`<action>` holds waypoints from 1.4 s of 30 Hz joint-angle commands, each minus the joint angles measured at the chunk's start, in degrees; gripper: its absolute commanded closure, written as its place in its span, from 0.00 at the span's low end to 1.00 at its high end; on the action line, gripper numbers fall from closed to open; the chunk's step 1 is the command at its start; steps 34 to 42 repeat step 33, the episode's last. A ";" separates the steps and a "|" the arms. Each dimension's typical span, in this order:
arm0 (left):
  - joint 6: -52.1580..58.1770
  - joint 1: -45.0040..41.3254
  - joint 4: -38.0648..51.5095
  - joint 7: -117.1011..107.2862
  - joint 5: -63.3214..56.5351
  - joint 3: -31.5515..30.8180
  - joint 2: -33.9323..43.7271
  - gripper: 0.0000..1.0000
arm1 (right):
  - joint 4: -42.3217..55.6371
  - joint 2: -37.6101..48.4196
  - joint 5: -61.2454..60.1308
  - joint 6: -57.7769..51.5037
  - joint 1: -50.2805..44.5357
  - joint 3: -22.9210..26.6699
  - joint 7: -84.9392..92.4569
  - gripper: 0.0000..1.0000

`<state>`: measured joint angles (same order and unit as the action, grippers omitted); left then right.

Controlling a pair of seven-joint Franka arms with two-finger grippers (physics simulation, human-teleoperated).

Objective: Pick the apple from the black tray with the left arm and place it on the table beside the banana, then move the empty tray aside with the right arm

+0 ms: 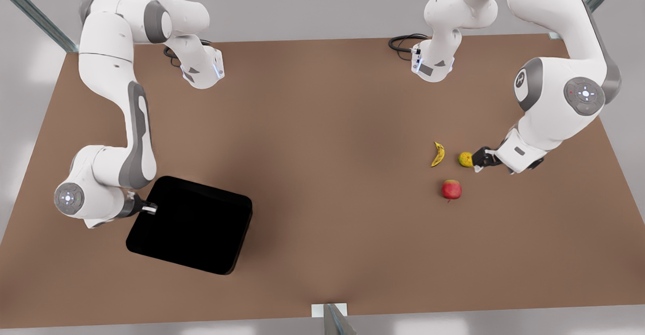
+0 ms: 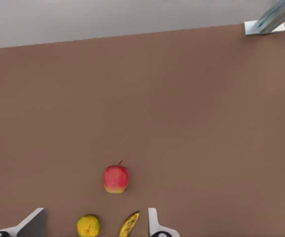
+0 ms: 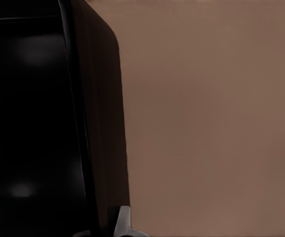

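The red apple (image 1: 451, 189) (image 2: 116, 178) lies on the brown table (image 1: 322, 123), just in front of the spotted banana (image 1: 438, 154) (image 2: 129, 224). My left gripper (image 1: 478, 159) (image 2: 94, 229) hovers at the front view's right, open and holding nothing, close to a yellow-green fruit. The black tray (image 1: 190, 224) (image 3: 29, 123) sits empty and turned askew at the front view's left. My right gripper (image 1: 148, 208) (image 3: 103, 229) is at the tray's left rim, one finger (image 3: 123, 221) pressed against the outer wall, shut on the rim.
A round yellow-green fruit (image 1: 465, 159) (image 2: 88, 225) rests right of the banana, near the left gripper's tips. A black cable (image 1: 403, 43) coils at the table's back edge. A metal post (image 1: 332, 317) stands at the front edge. Bare tabletop stretches between tray and fruit.
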<state>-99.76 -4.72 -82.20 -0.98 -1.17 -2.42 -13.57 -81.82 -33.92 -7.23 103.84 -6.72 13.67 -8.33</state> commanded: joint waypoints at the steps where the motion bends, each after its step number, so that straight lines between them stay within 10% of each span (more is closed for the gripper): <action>1: -2.99 -0.11 0.46 5.37 -1.20 -0.04 -0.23 0.00 | 2.45 -2.82 0.64 -0.14 0.56 1.18 44.71 0.90; 14: -2.99 -0.02 0.99 5.29 -2.87 -0.13 -0.84 0.00 | 6.23 -13.46 0.64 11.29 1.71 1.18 46.30 0.89; 16: -2.99 -0.11 0.99 5.20 -2.87 -0.13 -0.84 0.00 | 6.23 -13.81 0.55 12.96 1.79 1.18 46.12 0.65; 18: -2.99 -0.11 0.99 4.58 -2.87 -0.22 -0.84 0.00 | 6.23 -13.72 -0.59 13.23 1.71 1.18 42.26 0.02; 24: -2.99 -0.11 0.99 3.79 -2.96 -0.22 -0.75 0.00 | 6.14 5.61 -3.23 0.23 1.35 -3.91 41.73 0.00; 30: -2.99 -0.11 0.99 3.18 -2.78 -0.22 -0.84 0.00 | 5.35 12.38 12.59 -13.75 11.28 -24.92 15.36 0.00; 42: -2.99 -0.29 0.99 2.39 -2.78 -0.31 -0.93 0.00 | 5.44 12.12 15.05 -13.05 13.04 -24.13 20.37 0.00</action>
